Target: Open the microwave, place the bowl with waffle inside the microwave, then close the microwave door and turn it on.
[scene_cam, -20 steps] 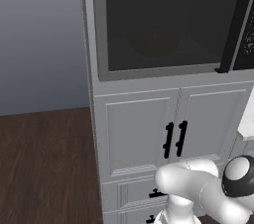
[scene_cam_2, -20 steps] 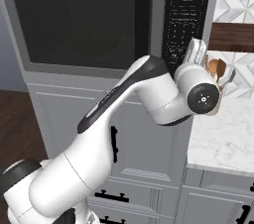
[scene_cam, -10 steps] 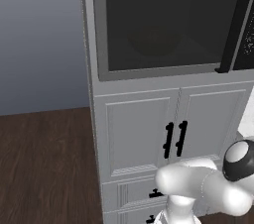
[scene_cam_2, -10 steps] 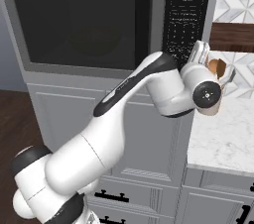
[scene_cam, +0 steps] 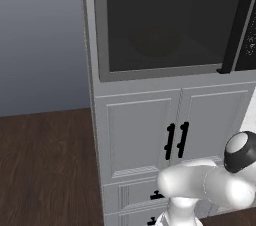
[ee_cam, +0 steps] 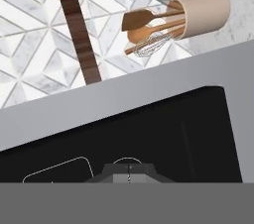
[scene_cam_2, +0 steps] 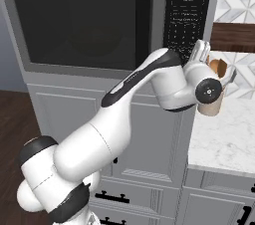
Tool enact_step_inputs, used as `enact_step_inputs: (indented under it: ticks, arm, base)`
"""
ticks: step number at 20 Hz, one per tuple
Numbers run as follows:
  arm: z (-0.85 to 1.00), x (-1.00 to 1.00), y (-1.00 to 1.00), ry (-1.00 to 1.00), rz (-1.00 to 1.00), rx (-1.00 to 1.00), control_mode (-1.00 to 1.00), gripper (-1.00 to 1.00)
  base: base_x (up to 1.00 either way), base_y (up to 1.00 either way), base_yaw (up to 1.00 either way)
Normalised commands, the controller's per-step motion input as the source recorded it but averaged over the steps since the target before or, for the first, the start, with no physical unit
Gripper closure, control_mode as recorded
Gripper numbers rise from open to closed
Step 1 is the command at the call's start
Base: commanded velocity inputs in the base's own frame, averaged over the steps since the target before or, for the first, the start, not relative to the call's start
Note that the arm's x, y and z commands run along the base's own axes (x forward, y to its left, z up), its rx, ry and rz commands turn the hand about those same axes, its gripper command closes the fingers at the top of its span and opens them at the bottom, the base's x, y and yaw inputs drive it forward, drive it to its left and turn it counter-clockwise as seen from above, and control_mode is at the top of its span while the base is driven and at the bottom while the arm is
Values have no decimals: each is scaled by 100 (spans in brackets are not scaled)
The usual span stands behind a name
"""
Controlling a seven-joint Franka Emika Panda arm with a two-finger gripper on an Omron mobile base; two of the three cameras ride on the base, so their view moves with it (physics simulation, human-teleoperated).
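One white arm reaches to the upper right of the right base view, its gripper with jaws pressed together and holding nothing, tips against the black control panel of the large grey-framed microwave. Its dark glass door is closed, the small round bowl showing dimly behind it. Beside the panel, a beige utensil holder stands on the white marble counter.
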Motion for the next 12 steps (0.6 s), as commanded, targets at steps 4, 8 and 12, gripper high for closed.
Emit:
enact_step_inputs:
  ticks: [4,8,12]
  arm:
    - [-13,31,-7,0,1,0,-100,100]
    - [0,1,0,0,0,0,-100,100]
    - [0,0,0,0,0,0,-100,100]
  base:
    - [0,0,0]
    - [0,0,0]
    - [0,0,0]
